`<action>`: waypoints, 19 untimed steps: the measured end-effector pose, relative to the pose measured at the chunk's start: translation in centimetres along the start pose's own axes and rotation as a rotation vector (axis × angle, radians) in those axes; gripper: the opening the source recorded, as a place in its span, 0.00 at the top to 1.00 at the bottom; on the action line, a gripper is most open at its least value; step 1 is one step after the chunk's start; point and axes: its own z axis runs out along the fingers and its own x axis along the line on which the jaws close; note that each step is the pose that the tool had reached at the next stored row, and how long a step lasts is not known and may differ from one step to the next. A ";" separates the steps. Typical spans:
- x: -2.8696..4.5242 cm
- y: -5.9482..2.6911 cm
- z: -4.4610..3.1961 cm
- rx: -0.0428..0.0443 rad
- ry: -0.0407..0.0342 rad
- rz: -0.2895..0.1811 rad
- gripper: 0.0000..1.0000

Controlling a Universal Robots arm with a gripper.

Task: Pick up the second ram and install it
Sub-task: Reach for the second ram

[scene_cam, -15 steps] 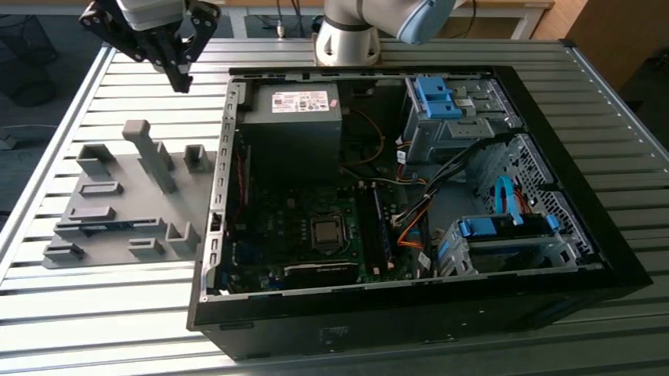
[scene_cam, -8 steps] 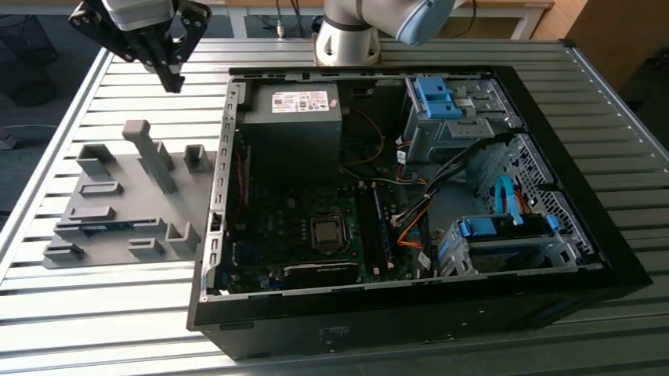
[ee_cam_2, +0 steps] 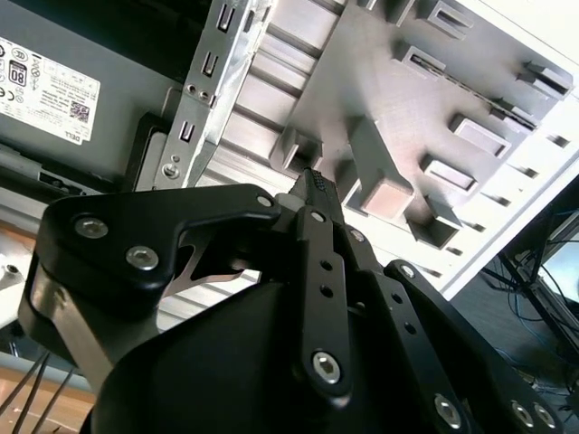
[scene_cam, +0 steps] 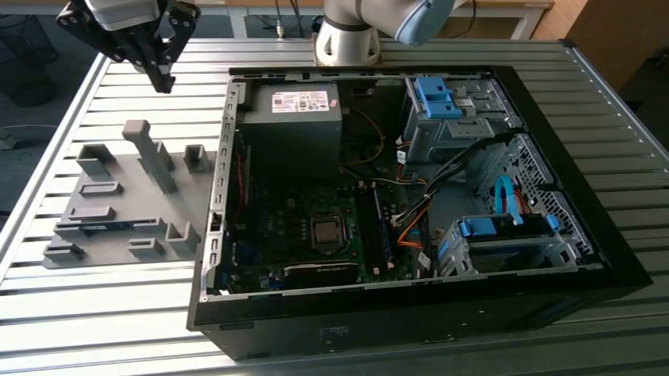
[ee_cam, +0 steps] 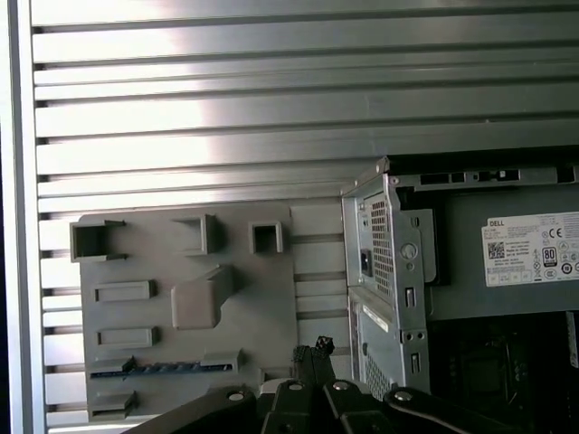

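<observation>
Found gripper (scene_cam: 162, 78) raised in the air above the slatted metal table (scene_cam: 84, 329), clear of everything. Checked jaws in both wrist views (ee_cam_2: 315, 181) (ee_cam: 317, 346): tips pressed together, nothing clamped between.

Located the second ram (scene_cam: 105, 227) lying lengthwise in a long slot of the grey holder plate (scene_cam: 136, 205), lower than the jaws and well apart from them. Untouched. Read a bluish-green sheen along its edge in the first wrist view (ee_cam: 163, 368), framed by the slot's grey blocks.

Noted a tall post (scene_cam: 157, 160) standing upright on the plate, nearer the jaws than the ram. Same post (ee_cam_2: 380, 172) just beyond the tips in the second wrist view.

Logged open computer case (scene_cam: 418, 321) lying on its side next to the plate, off to one side of the jaws. Inside it: power supply (scene_cam: 293, 117) at the end closer to the jaws, motherboard (scene_cam: 303, 211) beyond that, blue drive brackets (scene_cam: 437, 98) on the side farthest from the jaws. Cannot tell from here what sits in the memory slots.
</observation>
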 end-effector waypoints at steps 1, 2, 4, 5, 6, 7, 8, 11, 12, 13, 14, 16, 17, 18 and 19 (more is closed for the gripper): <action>0.15 -0.01 0.00 0.0000 0.0000 0.000 0.89; 0.30 -0.02 0.00 0.0000 -0.0001 0.000 0.89; 0.59 -0.05 -0.01 0.0000 -0.0001 0.000 0.89; 0.74 -0.06 -0.01 -0.0001 -0.0001 0.000 0.89; 0.91 -0.07 -0.02 0.0000 -0.0001 0.000 0.89; 1.08 -0.08 -0.02 0.0000 -0.0001 0.000 0.89; 1.27 -0.10 -0.03 0.0000 -0.0001 0.000 0.89; 1.78 -0.14 -0.03 0.0000 -0.0001 0.000 0.89; 1.98 -0.15 -0.04 0.0000 -0.0001 0.000 0.89; 2.21 -0.17 -0.05 0.0000 0.0000 0.000 0.89; 2.59 -0.20 -0.05 0.0000 -0.0001 0.000 0.89; 3.28 -0.26 -0.04 0.0000 -0.0001 0.000 0.89; 3.67 -0.31 -0.04 0.0000 -0.0001 0.000 0.89; 3.99 -0.37 -0.04 0.0000 -0.0001 0.000 0.89; 4.30 -0.45 -0.04 0.0001 0.0000 0.000 0.89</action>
